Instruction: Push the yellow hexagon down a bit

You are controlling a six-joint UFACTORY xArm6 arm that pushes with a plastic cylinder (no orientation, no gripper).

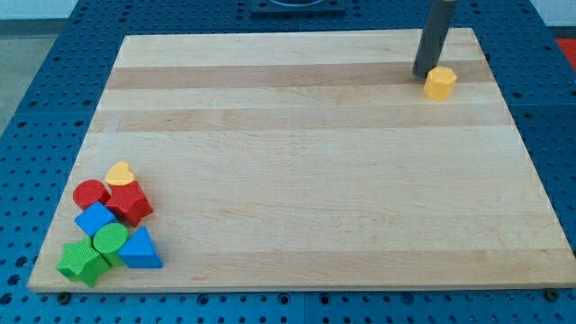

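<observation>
The yellow hexagon sits near the view's top right corner of the wooden board. My dark rod comes down from the view's top, and my tip rests on the board just left of and slightly above the hexagon, touching or nearly touching its upper left side.
A cluster of blocks lies at the view's bottom left: a yellow heart, a red cylinder, a red star, a blue block, a green cylinder, a blue triangle, a green block.
</observation>
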